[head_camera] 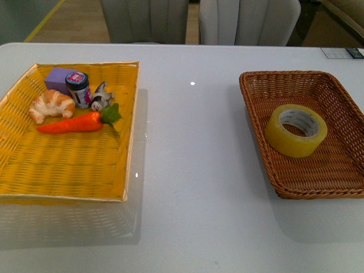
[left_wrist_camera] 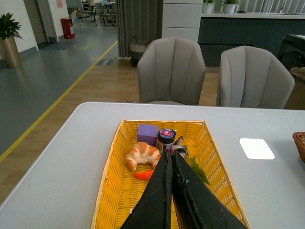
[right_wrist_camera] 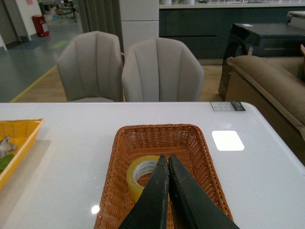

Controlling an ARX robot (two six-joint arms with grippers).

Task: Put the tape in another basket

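- The table (head_camera: 193, 170) is a smooth, pale grey-white, glossy top.
- A bright yellow woven basket (head_camera: 128, 165) lies directly on its left side.
- The dark brown wicker basket (head_camera: 259, 128) lies directly on its right side, well apart from the yellow one.
- A small printed card (head_camera: 341, 53) lies at the far right corner.

An office lounge: grey upholstered chairs (left_wrist_camera: 174, 71), a yellow floor line (left_wrist_camera: 57, 105), potted plant (left_wrist_camera: 8, 40), sofa (right_wrist_camera: 267, 90).
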